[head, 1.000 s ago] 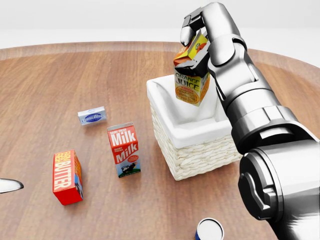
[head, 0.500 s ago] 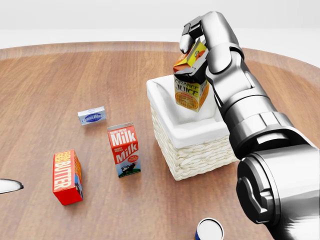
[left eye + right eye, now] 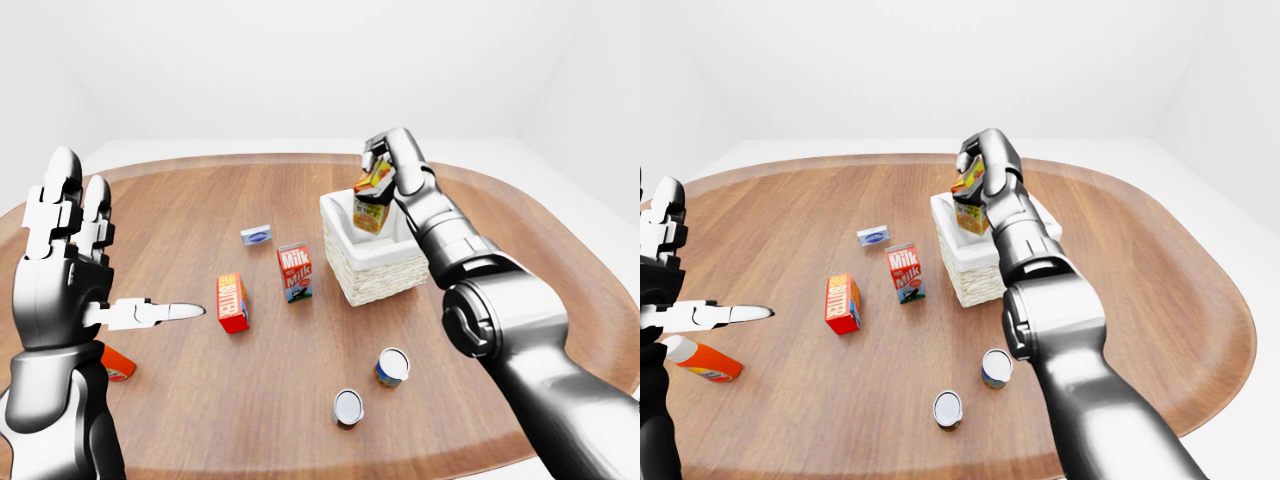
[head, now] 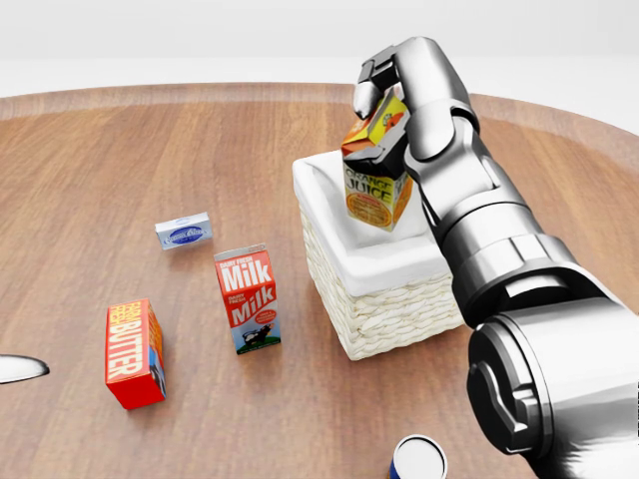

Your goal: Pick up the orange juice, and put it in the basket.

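Observation:
The orange juice carton (image 4: 376,190) hangs tilted over the white-lined wicker basket (image 4: 384,299), its lower end inside the rim. My right hand (image 4: 384,100) is shut on the carton's gabled top. In the left-eye view my left hand (image 3: 75,260) is raised at the far left with its fingers spread, holding nothing and well away from the basket.
On the wooden table (image 4: 120,160) stand a milk carton (image 4: 248,297), a red butter box (image 4: 134,352) and a small blue-and-white packet (image 4: 184,232). Two cans (image 3: 392,366) (image 3: 347,407) sit near the bottom edge. An orange bottle (image 3: 702,360) lies at the left.
My right hand has carried the juice carton slightly left and lower over the basket, tilting it a little more. The other items have not moved.

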{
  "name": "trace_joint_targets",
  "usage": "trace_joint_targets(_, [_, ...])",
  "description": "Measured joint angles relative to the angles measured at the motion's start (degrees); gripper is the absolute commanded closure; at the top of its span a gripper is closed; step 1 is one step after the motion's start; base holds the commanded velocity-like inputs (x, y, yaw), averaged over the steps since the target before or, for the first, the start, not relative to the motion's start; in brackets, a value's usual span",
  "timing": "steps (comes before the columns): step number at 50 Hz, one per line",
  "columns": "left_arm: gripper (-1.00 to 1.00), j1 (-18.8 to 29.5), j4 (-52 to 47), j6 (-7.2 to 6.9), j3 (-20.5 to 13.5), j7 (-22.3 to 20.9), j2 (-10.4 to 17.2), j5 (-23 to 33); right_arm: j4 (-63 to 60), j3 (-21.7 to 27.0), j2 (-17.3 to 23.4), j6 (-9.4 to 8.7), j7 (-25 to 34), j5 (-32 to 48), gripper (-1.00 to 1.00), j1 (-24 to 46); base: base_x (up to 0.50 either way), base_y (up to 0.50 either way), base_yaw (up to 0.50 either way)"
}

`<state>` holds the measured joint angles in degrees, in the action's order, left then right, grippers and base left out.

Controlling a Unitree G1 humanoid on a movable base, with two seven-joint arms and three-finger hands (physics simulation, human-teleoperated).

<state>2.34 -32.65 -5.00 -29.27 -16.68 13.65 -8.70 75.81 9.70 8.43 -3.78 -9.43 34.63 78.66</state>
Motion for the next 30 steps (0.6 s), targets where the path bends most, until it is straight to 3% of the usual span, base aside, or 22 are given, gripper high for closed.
trace_joint_targets(30, [-1.00, -0.3, -0.7, 0.00, -0.2, -0.2, -0.2, 0.0, 0.1, 0.0, -0.5, 1.82, -0.5, 1.0, 1.00, -2.1, 0.00, 0.00, 0.00])
